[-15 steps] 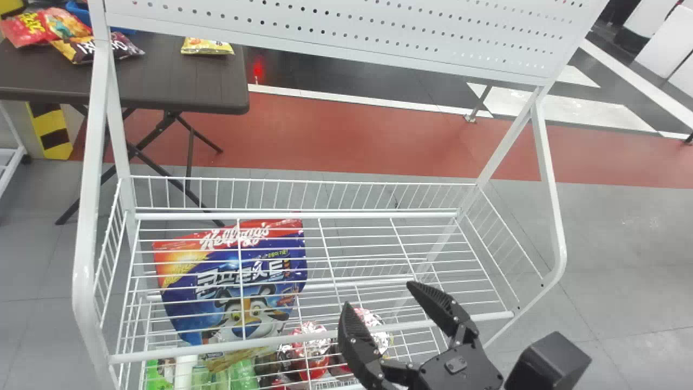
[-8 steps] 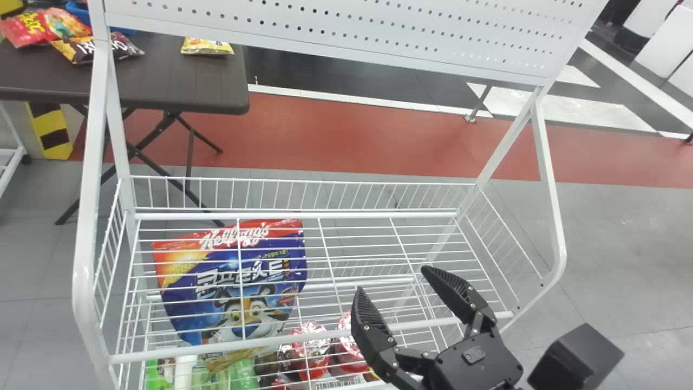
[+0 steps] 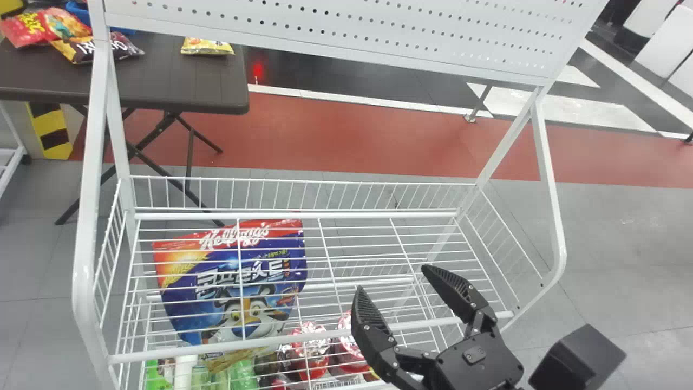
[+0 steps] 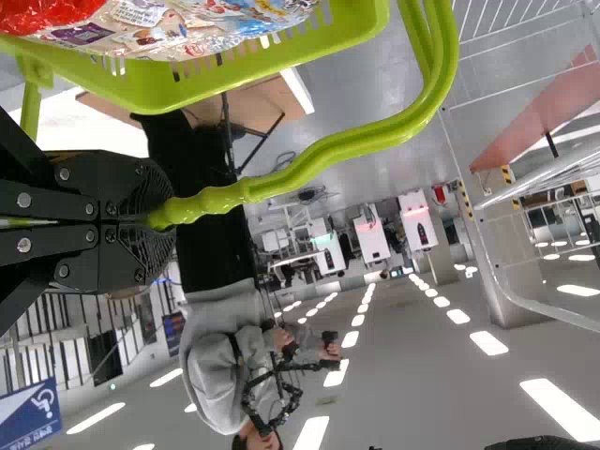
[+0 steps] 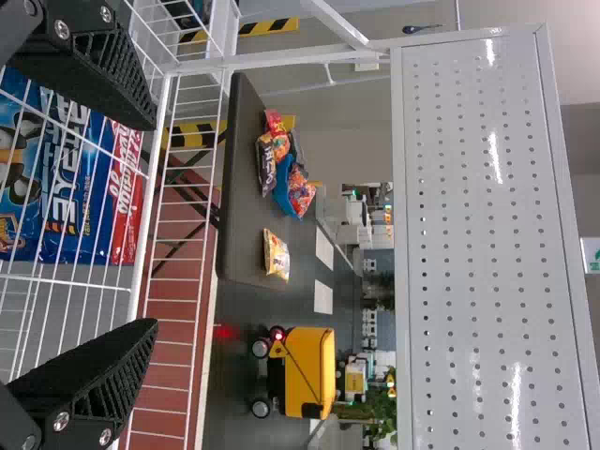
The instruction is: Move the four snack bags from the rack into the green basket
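White wire rack (image 3: 298, 215) is biggest, w/ perforated panel (image 3: 335, 32) up top. Dark folding table (image 3: 178, 86) stands beyond it, L side. Green basket (image 4: 328, 47) hangs from the L gripper (image 4: 161, 220), its fingers pressed together on the handle (image 4: 366, 141). R gripper (image 3: 392, 279) is over the R half of the rack's top shelf, nr the front rail, fingers spread wide, nothing btwn them. Cereal bag (image 3: 233, 292), blue & red, is under the top shelf's wires, L half, tilted a bit. Task's bags: a pale printed bag (image 4: 178, 23) and a red bag (image 4: 47, 11) are in the basket, side by side; can't tell if more lie w/ them. Lower in the rack, nr the front: green bottles (image 3: 241, 374) to the L, red foil-topped items (image 3: 311, 363) to the R of those. Small packs on the table: red pack (image 3: 24, 30) and brown-yellow pack (image 3: 97, 49) in a bunch at the L, yellow pack (image 3: 208, 46) apart, nr the R end
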Controlling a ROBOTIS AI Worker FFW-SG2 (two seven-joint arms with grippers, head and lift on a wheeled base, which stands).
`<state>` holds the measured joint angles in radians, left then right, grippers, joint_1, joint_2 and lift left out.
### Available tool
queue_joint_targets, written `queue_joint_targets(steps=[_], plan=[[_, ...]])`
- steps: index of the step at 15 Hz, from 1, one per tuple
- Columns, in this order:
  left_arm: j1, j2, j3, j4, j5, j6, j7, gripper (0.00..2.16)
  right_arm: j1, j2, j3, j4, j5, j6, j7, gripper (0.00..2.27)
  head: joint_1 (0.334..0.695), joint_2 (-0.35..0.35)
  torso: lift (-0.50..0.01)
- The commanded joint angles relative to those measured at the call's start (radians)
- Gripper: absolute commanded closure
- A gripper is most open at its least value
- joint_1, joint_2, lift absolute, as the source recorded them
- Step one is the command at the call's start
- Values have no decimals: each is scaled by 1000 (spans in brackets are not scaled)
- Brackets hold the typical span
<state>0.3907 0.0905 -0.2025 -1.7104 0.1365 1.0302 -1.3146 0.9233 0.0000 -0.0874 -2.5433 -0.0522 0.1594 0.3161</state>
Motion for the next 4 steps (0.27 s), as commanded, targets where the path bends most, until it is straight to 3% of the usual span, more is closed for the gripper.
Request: queue_joint_targets(steps=[1,4], plan=[[0,0,0,0,0,0,0,1784,2,1,0,0,-1,0,1,66,695,-350,0],[4,2,0,-5,0,0,0,1784,2,1,2,0,-1,-7,3,66,695,-350,0]])
